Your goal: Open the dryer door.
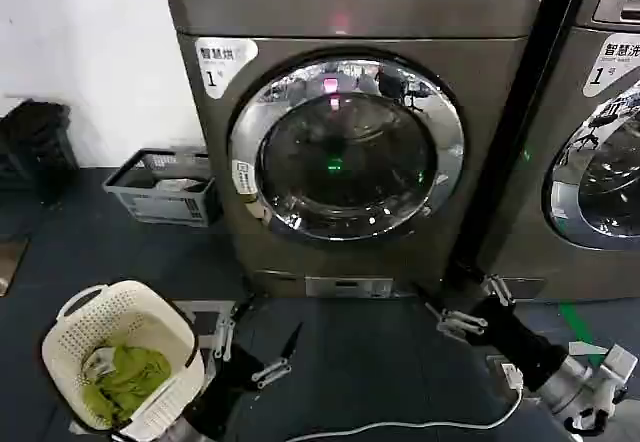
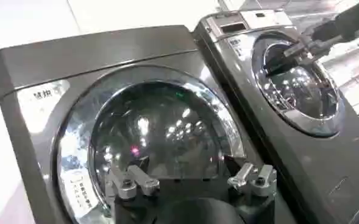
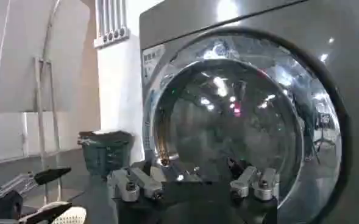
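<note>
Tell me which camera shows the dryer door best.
The head view: the dryer door faces it squarely, whole chrome ring visible, shut. The left wrist view shows it slanted, partly behind the left gripper; the right wrist view crops its edge.

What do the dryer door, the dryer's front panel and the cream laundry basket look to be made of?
Dryer door: a bright chrome-look ring, mirror shiny with sharp reflections, around dark tinted glass or clear plastic; I cannot tell which.
Front panel: grey-brown sheet metal, satin painted, judging by its soft, broad sheen.
Laundry basket: moulded cream plastic, matt, with a perforated wall and a looped handle.
</note>
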`<state>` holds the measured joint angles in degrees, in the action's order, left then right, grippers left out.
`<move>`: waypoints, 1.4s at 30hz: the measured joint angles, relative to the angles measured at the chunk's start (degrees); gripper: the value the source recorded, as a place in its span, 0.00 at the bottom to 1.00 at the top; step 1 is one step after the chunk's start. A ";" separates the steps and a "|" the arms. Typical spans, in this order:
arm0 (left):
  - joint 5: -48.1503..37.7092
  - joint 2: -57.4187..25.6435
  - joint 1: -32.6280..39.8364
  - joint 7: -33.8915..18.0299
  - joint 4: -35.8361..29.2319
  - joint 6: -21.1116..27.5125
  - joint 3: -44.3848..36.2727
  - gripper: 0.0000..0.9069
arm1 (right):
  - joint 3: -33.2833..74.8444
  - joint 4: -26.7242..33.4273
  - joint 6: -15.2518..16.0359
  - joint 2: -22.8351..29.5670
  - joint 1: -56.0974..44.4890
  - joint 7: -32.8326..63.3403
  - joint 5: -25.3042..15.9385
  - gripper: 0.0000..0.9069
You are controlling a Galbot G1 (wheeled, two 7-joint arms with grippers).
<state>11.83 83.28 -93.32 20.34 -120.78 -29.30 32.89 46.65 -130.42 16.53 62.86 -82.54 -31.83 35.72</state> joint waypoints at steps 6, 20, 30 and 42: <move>-0.06 -0.01 0.00 0.01 -0.07 0.03 0.01 1.00 | -0.63 0.02 -1.35 0.02 0.62 2.24 -0.11 1.00; -0.86 0.22 -1.31 -0.09 -2.30 0.26 -0.49 1.00 | -4.48 5.56 -8.21 -1.08 5.34 2.32 -4.19 1.00; -0.84 0.56 -1.74 -0.01 -4.22 0.71 -0.58 1.00 | -9.18 11.41 -11.09 -2.97 10.88 2.63 -8.00 1.00; -0.31 1.21 -2.67 -0.02 -5.23 0.52 -0.52 1.00 | -17.00 16.72 -13.98 -4.93 19.06 4.06 -10.33 1.00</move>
<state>11.52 84.49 -95.99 20.32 -126.01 -28.79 32.37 29.65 -113.70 2.55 57.93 -63.48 -27.77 25.39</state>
